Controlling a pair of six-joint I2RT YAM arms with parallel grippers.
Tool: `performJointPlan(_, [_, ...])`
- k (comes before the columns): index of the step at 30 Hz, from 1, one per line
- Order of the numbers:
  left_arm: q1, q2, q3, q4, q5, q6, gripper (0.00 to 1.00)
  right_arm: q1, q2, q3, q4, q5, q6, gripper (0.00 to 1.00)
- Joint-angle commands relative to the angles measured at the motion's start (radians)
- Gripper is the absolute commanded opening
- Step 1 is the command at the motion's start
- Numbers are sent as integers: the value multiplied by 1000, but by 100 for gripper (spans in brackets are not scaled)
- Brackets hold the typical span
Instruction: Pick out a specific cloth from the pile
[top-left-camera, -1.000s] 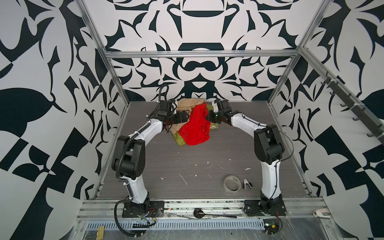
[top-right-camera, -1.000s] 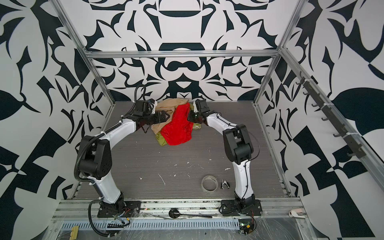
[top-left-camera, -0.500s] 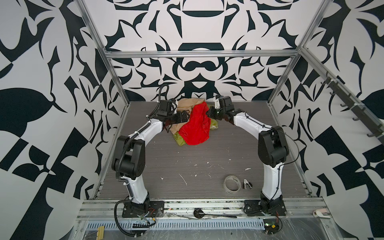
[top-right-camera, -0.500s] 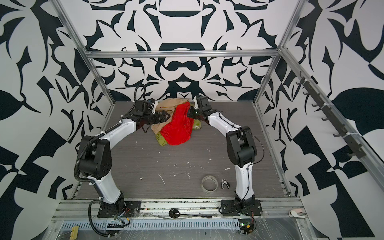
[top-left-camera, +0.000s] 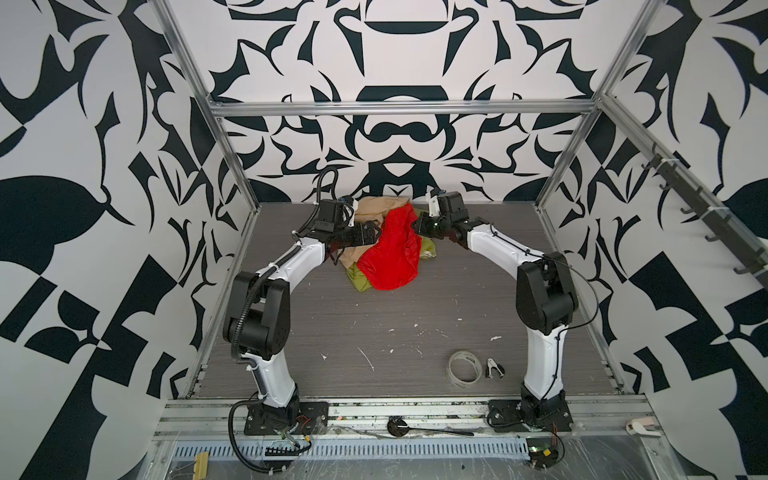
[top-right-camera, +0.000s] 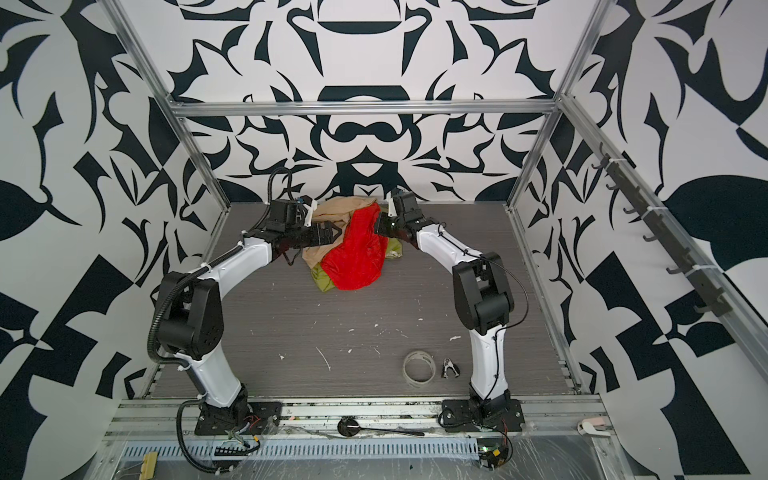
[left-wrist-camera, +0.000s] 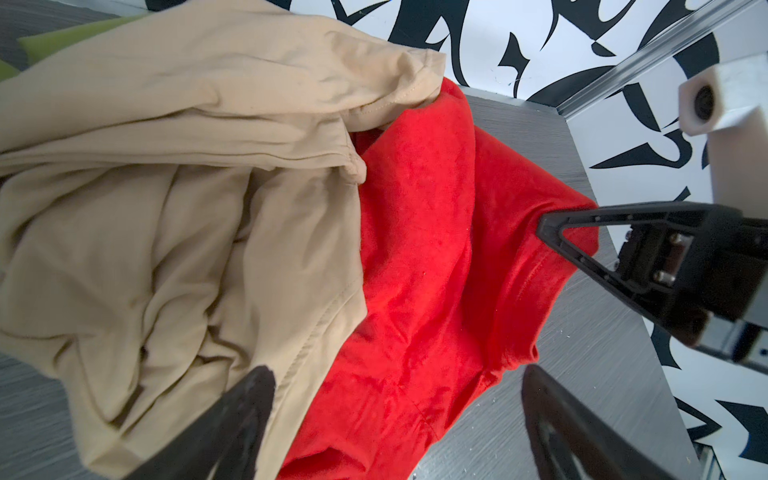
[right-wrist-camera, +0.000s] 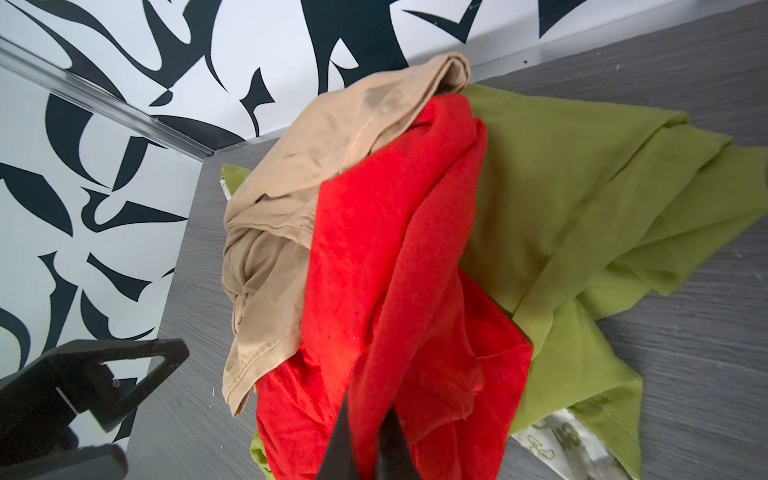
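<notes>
The pile (top-left-camera: 374, 245) lies at the back of the table in both top views: a beige-tan cloth (top-left-camera: 374, 210), an olive-green cloth (top-left-camera: 360, 281) and the bright red cloth (top-left-camera: 390, 255) draped over them. My right gripper (top-left-camera: 415, 224) is shut on an upper fold of the red cloth (right-wrist-camera: 374, 249) and holds it raised; in the right wrist view the fabric is pinched between its two fingers (right-wrist-camera: 368, 401). On the pile's other side my left gripper (left-wrist-camera: 397, 374) stands open, its fingers straddling the beige hem (left-wrist-camera: 208, 228) and the red cloth (left-wrist-camera: 415, 249), gripping nothing.
The back wall and its metal frame rail (top-left-camera: 399, 109) stand just behind the pile. A tape roll (top-left-camera: 464, 369) and a small black clip (top-left-camera: 494, 368) lie near the front right. White scraps (top-left-camera: 368, 359) dot the grey table.
The right gripper has risen slightly toward the back, pulling the red cloth's upper fold with it. The left arm has stayed in place, open.
</notes>
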Motion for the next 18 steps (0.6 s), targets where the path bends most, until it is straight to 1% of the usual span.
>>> performJointPlan(1, [-2,-58,-7,9,18,16,96,10,-72,72,10,-10,-20,0])
performJointPlan(8, [1,-97,-41,14,23,26,96,18,-112,98,-21,-10,-37,0])
performJointPlan(18, [1,-114,-40,13,32,19,96,36,-157,152,-48,-10,-46,0])
